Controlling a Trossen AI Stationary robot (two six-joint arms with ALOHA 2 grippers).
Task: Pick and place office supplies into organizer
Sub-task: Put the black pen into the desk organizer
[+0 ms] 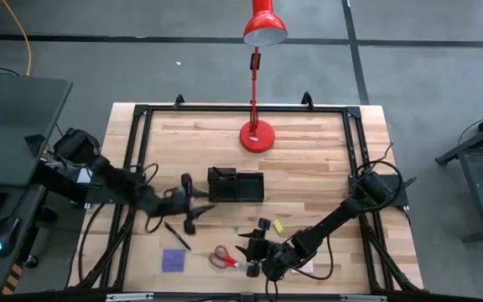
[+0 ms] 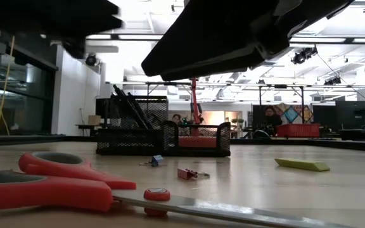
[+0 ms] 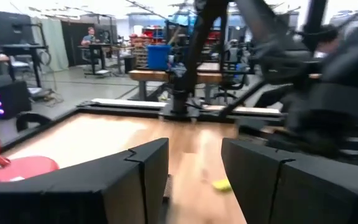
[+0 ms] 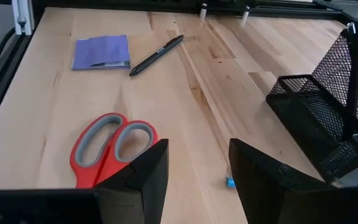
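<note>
The black mesh organizer (image 1: 235,184) (image 2: 163,136) (image 4: 328,118) stands mid-table with dark pens leaning inside one compartment. Red-handled scissors (image 1: 222,257) (image 4: 104,149) (image 2: 56,180) lie flat near the near edge. A purple sticky pad (image 1: 173,260) (image 4: 101,51) and a black pen (image 1: 176,236) (image 4: 157,55) lie to their left. A small yellow block (image 1: 277,226) (image 2: 301,164) (image 3: 222,185) rests to the right. My left gripper (image 1: 198,204) (image 3: 194,168) hovers open just left of the organizer, holding nothing. My right gripper (image 1: 248,247) (image 4: 194,168) is open just right of the scissors' handles.
A red desk lamp stands by its base (image 1: 257,136) at the far side, its head beyond the table edge. Small clips (image 2: 185,173) lie on the wood in front of the organizer. A black frame (image 1: 141,113) rims the table. Bare wood (image 1: 317,159) lies right of the organizer.
</note>
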